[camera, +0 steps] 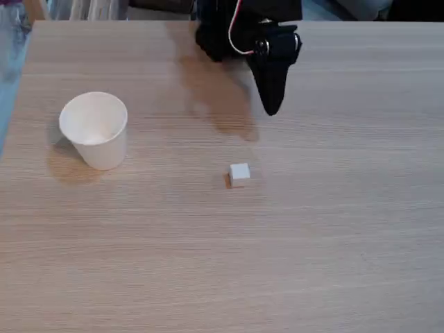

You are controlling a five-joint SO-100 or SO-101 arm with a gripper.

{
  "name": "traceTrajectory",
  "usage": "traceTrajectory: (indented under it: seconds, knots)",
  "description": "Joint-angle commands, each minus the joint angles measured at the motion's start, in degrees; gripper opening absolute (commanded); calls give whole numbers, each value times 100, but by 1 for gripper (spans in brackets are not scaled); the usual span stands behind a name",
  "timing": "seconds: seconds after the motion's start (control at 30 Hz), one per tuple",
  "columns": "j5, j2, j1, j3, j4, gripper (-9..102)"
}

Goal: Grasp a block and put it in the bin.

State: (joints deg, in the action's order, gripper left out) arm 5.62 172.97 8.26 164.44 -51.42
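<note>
- On the wooden tabletop (333,229), the block (238,173) lies well apart from the upright cup (95,130)
- Black pincer (270,107) hangs near the far edge, empty; its opening I cannot tell

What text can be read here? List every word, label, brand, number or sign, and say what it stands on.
None: no readable text in the fixed view.
The white paper cup is plain, with no print on its wall.
The block carries no marking.
The black gripper and the wooden table show no label or number.
</note>
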Motion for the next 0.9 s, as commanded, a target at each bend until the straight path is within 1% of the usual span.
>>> traceTrajectory:
  seconds: [0.0, 0.2, 0.4, 0.67, 0.8, 0.87]
  knots:
    - [-53, -914, 0, -650, 246, 7]
    - [88, -2329, -264, -1362, 519, 13]
    - [290, -3639, -369, -1978, 703, 25]
    - [334, -4860, -387, -2672, 659, 30]
    - [316, -5317, -483, -2971, 694, 30]
    - [237, -5537, -589, -3085, 844, 29]
